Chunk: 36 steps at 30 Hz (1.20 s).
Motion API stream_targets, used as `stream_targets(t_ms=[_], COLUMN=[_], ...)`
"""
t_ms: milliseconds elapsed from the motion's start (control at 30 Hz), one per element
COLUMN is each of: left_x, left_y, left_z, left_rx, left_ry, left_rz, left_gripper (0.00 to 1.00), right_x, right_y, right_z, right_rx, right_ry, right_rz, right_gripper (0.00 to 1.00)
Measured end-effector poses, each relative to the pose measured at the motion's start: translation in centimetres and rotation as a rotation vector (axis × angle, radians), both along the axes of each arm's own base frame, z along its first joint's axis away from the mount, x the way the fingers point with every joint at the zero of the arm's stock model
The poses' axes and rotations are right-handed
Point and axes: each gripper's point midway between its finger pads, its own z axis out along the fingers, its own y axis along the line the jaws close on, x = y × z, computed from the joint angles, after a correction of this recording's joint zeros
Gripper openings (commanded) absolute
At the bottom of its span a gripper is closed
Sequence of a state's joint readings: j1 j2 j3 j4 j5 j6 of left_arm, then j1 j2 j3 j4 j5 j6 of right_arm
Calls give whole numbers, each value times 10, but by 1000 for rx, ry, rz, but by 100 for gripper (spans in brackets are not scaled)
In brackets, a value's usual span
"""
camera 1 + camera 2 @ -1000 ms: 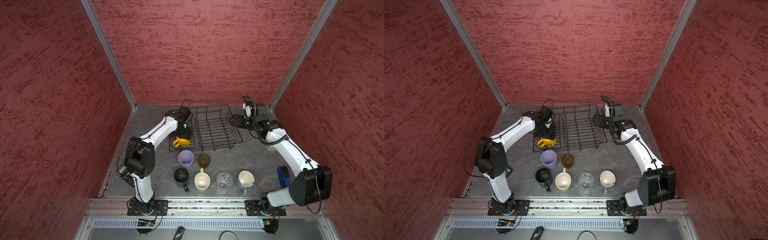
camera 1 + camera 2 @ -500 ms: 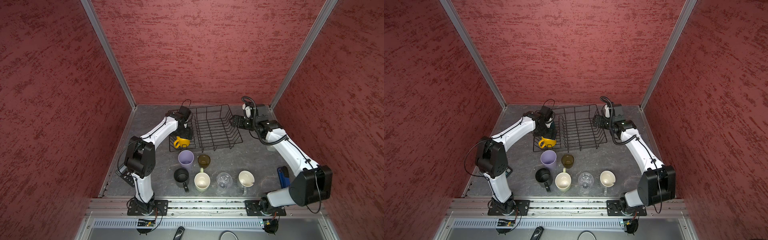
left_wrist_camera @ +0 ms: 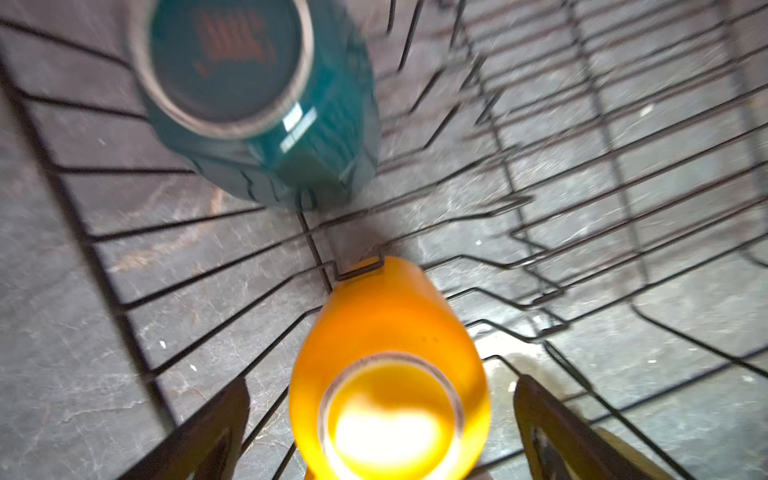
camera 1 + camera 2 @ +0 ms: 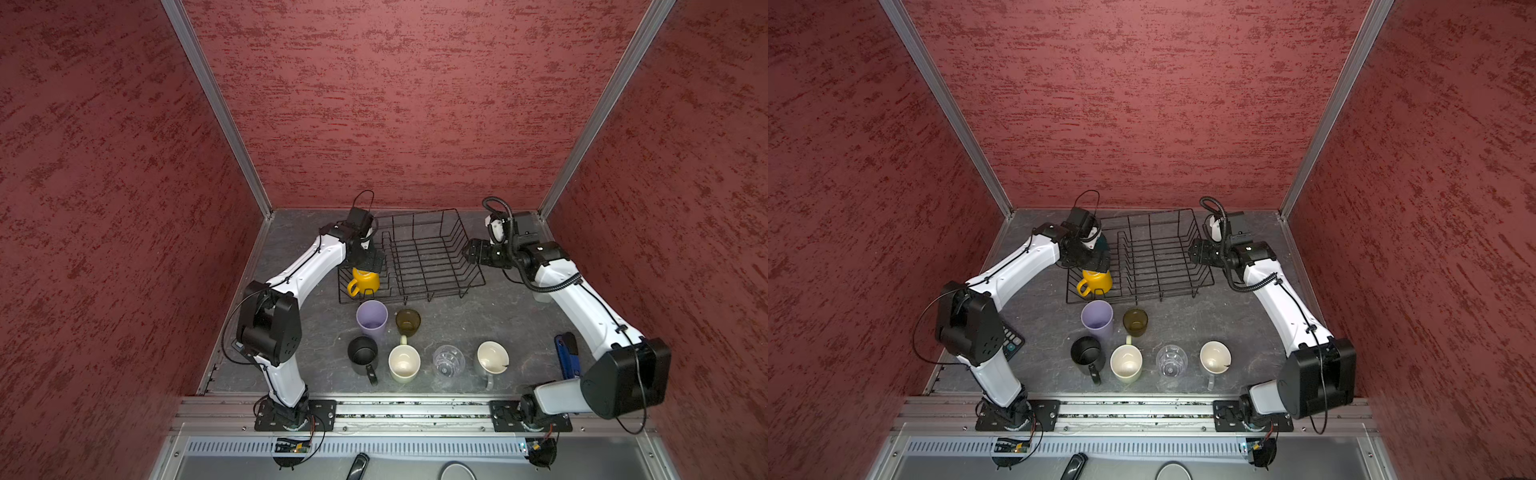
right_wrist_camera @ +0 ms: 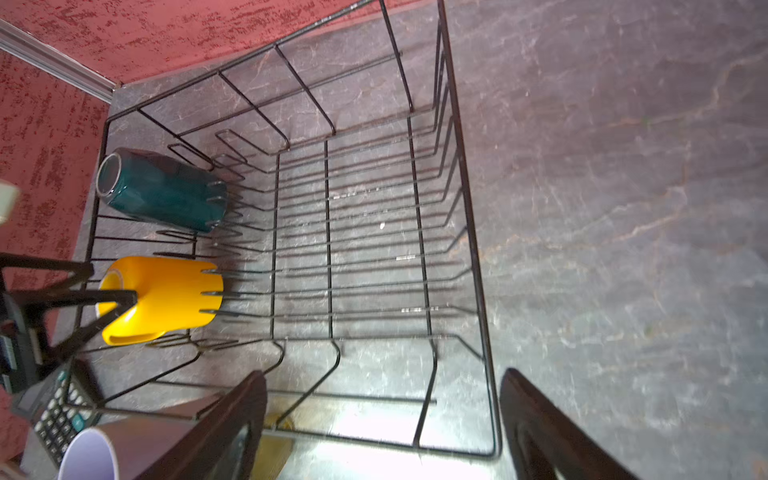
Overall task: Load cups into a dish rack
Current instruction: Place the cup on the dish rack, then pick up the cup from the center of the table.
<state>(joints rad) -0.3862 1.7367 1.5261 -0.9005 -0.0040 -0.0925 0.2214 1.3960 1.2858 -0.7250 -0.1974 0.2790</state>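
The black wire dish rack [image 4: 415,212] stands at the back of the table. At its left end a yellow mug [image 4: 365,280] and a teal mug [image 3: 257,104] stand mouth down, side by side. My left gripper [image 4: 368,264] hangs open just above the yellow mug [image 3: 390,316], with a finger on either side and neither touching it. My right gripper [image 4: 467,251] is open and empty over the rack's right rim [image 5: 478,257]. In front of the rack stand a lilac tumbler [image 4: 371,318], a brown glass [image 4: 408,321], a black mug [image 4: 363,351], a cream mug [image 4: 404,362], a clear glass [image 4: 448,359] and a grey mug [image 4: 492,358].
A calculator [image 4: 1011,340] lies by the left arm's base. A blue object [image 4: 566,353] lies near the right arm's base. Red walls close in the back and both sides. A metal rail runs along the front edge.
My left gripper has opened and let go of the yellow mug, which stays in the rack. The right arm has barely moved.
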Motion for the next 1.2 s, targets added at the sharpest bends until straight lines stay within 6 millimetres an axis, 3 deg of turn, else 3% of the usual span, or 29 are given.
stream_targets(t_ms=[133, 333, 533, 667, 767, 933, 1200], left_x=[10, 19, 7, -7, -4, 0, 3], left_y=[9, 53, 59, 72, 86, 106, 113], left_z=[46, 115, 166, 170, 176, 172, 163], left_rx=[-130, -268, -369, -403, -412, -430, -447], left_ry=[-118, -321, -503, -563, -591, -619, -623], left_rz=[40, 145, 116, 125, 156, 219, 241], left_gripper=[100, 100, 100, 99, 100, 100, 100], right_x=[-22, -60, -99, -124, -136, -145, -150], right_y=[9, 51, 86, 104, 115, 127, 147], right_z=[11, 16, 1, -21, -36, -61, -92], right_rx=[-7, 1, 26, 26, 17, 4, -20], right_ry=[0, 34, 104, 179, 223, 280, 346], right_rz=[27, 119, 176, 204, 219, 216, 211], right_gripper=[80, 73, 68, 66, 61, 57, 54])
